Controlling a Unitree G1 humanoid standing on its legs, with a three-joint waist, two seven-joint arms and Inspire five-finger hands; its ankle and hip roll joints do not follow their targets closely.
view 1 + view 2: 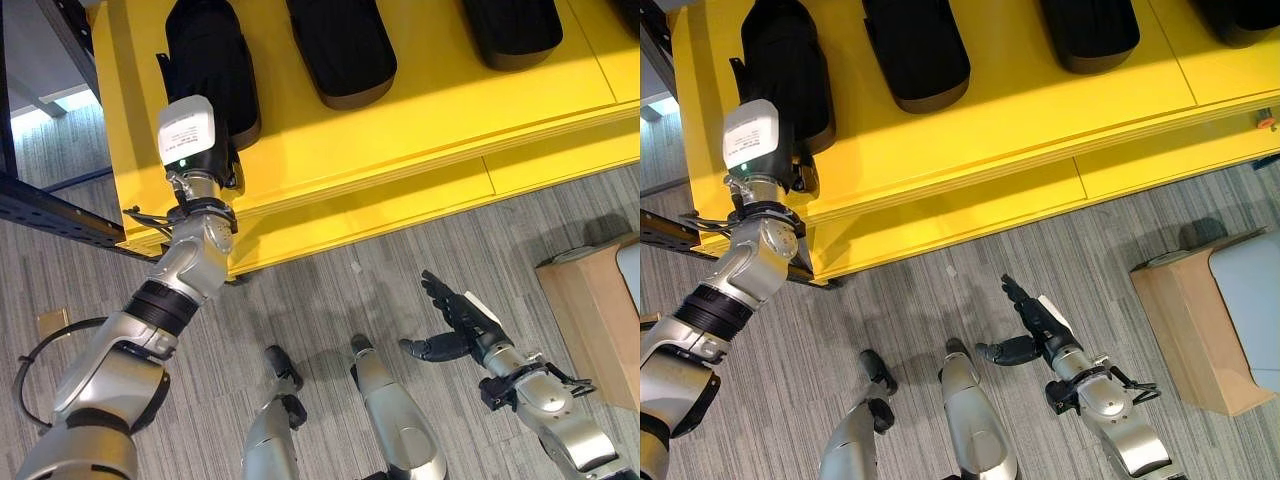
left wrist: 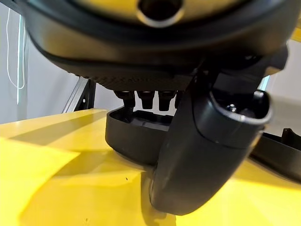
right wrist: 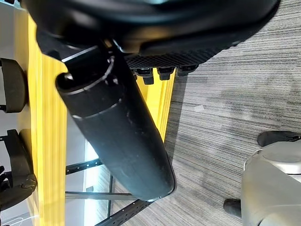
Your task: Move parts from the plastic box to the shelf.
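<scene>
the yellow shelf (image 1: 420,120) filled the upper part of the frame, its front edge slanting from the lower left up to the right, above the grey striped floor (image 1: 330,300). four black parts lay in a row on it: one at the upper left (image 1: 212,60), one at upper centre (image 1: 342,45), one toward the upper right (image 1: 512,30), and a fourth just showing at the top right corner in the right eye view (image 1: 1245,18). a dark metal frame beam (image 1: 55,215) crossed the left edge below the shelf corner. at the right edge stood a tan box (image 1: 592,320) with a pale inside. the left hand (image 1: 205,150) was up at the shelf's left end, at the near end of the upper-left part; the left wrist view showed its thumb (image 2: 202,141) hanging down in front of that part and its fingertips (image 2: 141,96) just over the part's rim, but i could not tell whether they gripped it. the right hand (image 1: 455,318) hung low over the floor at the lower right, fingers straight and spread, thumb out to the left, holding nothing.
</scene>
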